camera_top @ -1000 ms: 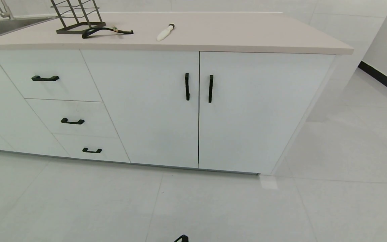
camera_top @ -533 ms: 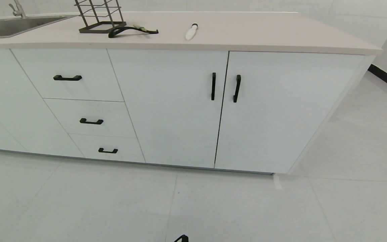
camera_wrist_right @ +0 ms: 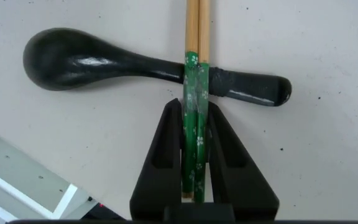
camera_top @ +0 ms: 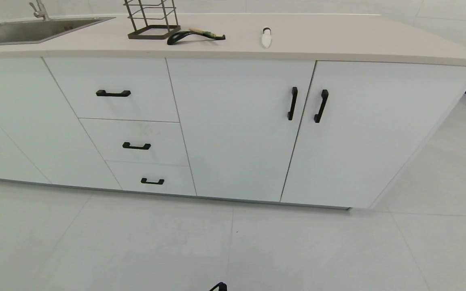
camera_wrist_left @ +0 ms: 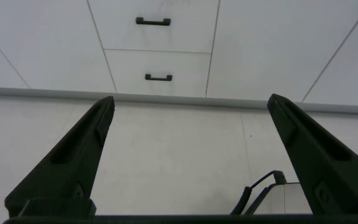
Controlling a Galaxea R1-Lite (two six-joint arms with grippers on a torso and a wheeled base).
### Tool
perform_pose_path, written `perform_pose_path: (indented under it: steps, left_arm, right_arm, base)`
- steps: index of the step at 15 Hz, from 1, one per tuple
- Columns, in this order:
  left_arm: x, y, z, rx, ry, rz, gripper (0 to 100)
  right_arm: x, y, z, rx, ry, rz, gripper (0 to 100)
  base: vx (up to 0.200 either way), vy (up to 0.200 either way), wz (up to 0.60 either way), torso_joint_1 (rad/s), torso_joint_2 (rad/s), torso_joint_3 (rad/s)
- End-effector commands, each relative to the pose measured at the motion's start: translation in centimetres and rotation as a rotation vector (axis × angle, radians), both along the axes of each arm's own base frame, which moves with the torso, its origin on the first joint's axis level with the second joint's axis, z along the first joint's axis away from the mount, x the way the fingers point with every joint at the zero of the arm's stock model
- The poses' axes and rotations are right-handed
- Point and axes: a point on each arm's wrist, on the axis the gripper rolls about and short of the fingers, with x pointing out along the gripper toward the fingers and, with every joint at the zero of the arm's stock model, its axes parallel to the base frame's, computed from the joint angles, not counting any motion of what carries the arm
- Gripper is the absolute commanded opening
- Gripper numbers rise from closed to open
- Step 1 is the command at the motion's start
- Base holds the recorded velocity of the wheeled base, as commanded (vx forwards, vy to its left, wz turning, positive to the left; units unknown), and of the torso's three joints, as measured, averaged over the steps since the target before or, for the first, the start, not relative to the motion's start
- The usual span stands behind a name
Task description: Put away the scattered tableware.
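The right gripper (camera_wrist_right: 196,107) is pinched tight on a pair of chopsticks (camera_wrist_right: 196,37), gripping them by their green, flower-printed ends, so that the bare bamboo shafts run straight out from the claw, in line with its fingers. Crosswise behind them lies a black spoon (camera_wrist_right: 73,59), glossy, with a rounded bowl and a thick handle. Its long axis sits square to the chopsticks on a pale, speckled surface, and I cannot tell whether the sticks touch it. The left gripper (camera_wrist_left: 191,102) hangs spread wide and empty, pointed at the floor tiles (camera_wrist_left: 173,155) in front of the lower drawers (camera_wrist_left: 157,71). Up on the smooth beige countertop (camera_top: 338,40) stands a dark wire rack (camera_top: 152,20), open-framed and upright. A black curved utensil lies just beside its base, and a small white utensil (camera_top: 266,38) with a dark end sits well apart to the right. The steel sink (camera_top: 34,30) is off to the left. To my eye the right arm has the job in hand. The sticks will want tipping upright to slot into that rack, and slim bamboo could twist in a hard grip.
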Motion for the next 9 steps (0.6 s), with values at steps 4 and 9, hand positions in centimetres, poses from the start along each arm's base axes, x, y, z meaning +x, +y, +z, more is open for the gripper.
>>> perform_pose_path:
  steps: [4, 9]
  left_arm:
    - [0.01, 0.0, 0.0, 0.0, 0.001, 0.0, 100]
    - [0.01, 0.0, 0.0, -0.001, 0.001, 0.001, 100]
  right_arm:
    - [0.01, 0.0, 0.01, 0.0, 0.001, 0.0, 0]
    - [0.01, 0.0, 0.01, 0.0, 0.001, 0.0, 0]
  base:
    - [0.0, 0.1, 0.0, 0.002, 0.0, 0.0]
    - [0.08, 0.0, 0.0, 0.001, 0.0, 0.002]
